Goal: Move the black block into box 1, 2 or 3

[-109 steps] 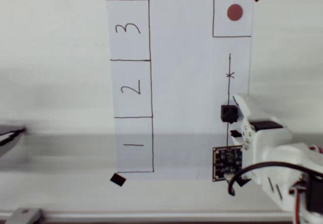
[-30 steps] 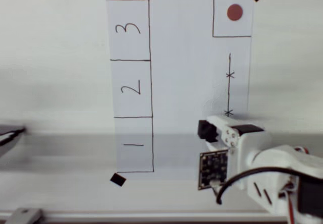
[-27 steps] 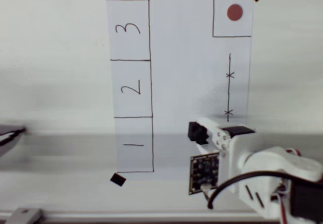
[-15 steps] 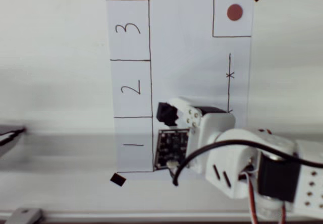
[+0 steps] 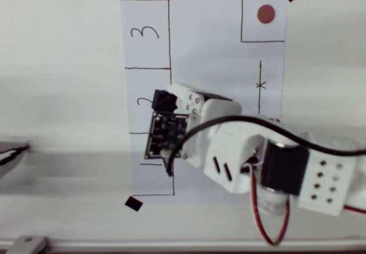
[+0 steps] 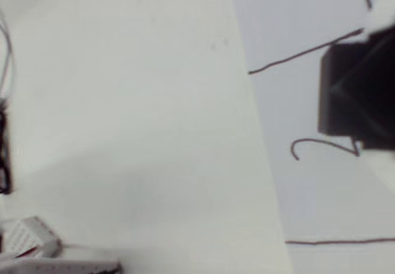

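End effector (image 5: 167, 100) closed on black block (image 5: 163, 101), held over box (image 5: 148, 99) marked "2", at its right edge by the digit. Wrist view: block (image 6: 355, 89) at right edge above paper (image 6: 308, 181), pen lines nearby. White surface (image 5: 63, 82) around.

Inspector A: Legible markings on the white paper (image 5: 206, 54)?
Inspector B: Handwritten "3" (image 5: 144, 32) inside the top pen rectangle. Below it a partly covered "2" (image 5: 143, 101). A pen "x" (image 5: 261, 85) sits on the line at right. Nothing else readable except the "1" in the bottom box
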### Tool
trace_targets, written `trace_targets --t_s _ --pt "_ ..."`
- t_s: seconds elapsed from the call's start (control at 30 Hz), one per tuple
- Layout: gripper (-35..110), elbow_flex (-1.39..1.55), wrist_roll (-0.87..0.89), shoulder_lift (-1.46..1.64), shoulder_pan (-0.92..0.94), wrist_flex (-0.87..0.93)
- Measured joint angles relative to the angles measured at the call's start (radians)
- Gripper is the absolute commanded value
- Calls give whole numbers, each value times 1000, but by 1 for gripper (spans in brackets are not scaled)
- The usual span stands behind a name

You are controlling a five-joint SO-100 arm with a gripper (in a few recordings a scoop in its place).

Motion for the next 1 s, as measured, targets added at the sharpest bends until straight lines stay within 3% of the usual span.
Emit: trace_targets --t_s 0.87,1.0 --pt "0 -241 -12 -279 -35 -63" --pt "10 -241 -12 -285 -35 -63"
